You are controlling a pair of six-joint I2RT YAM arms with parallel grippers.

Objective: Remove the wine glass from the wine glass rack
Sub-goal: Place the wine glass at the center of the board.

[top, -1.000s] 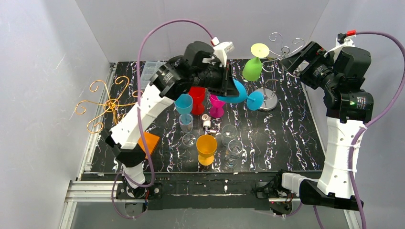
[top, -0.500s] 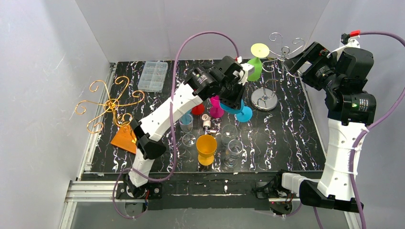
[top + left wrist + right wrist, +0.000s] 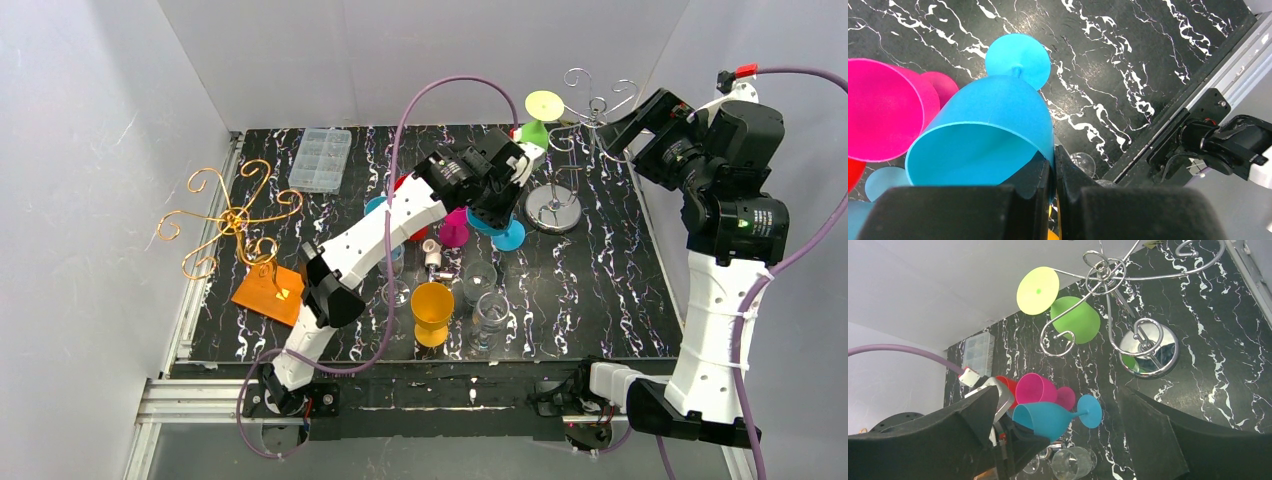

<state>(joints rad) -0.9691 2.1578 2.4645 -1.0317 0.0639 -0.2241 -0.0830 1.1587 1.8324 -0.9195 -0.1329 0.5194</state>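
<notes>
My left gripper [image 3: 492,200] is shut on the rim of a blue wine glass [image 3: 503,230]. The glass is tilted, with its foot low over the black marble table, right of the pink glass. In the left wrist view my gripper [image 3: 1054,167] pinches the wall of the blue glass [image 3: 993,115]; I cannot tell whether its foot touches the table. The silver wine glass rack [image 3: 590,105] stands at the back right with a green wine glass [image 3: 531,138] hanging upside down from it. My right gripper [image 3: 612,125] is open and empty, raised beside the rack, which also shows in the right wrist view [image 3: 1108,300].
A pink glass [image 3: 455,225], a red glass [image 3: 408,195], an orange glass [image 3: 432,305] and clear glasses [image 3: 482,282] crowd the table's middle. A gold wire rack [image 3: 232,215] and an orange wedge [image 3: 268,292] are at the left. A clear plastic box [image 3: 321,160] lies at the back.
My left arm has moved down with the blue glass. The right arm has barely moved.
</notes>
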